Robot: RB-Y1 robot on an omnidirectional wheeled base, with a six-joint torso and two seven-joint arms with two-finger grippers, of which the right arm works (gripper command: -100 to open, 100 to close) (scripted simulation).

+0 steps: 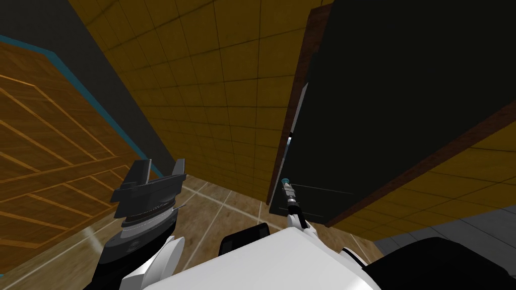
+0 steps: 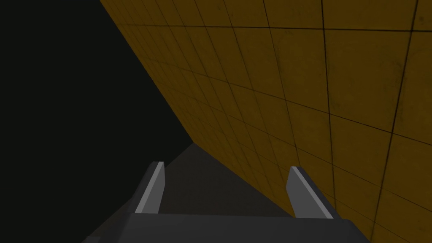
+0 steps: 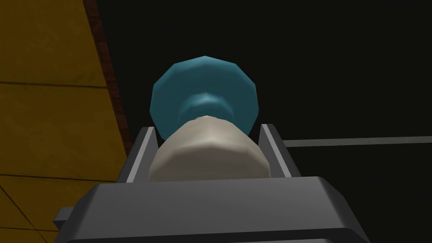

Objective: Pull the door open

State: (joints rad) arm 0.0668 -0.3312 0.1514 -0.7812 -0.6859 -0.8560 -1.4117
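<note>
The right gripper [image 3: 207, 128] grips the pale knob [image 3: 209, 154] of the dark door [image 1: 403, 100], so the grasp is done. The pull seems barely begun, as the door sits close to its brown frame [image 1: 298, 80]. The left gripper [image 2: 226, 166] is spread and empty.

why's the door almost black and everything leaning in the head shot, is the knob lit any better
Head view: the wide lens splays the yellow tiled wall and slants the door, whose face renders near black. Right wrist view: the pale knob between the right gripper's fingers is plainly lit, its teal plate too; the door behind is black.
</note>
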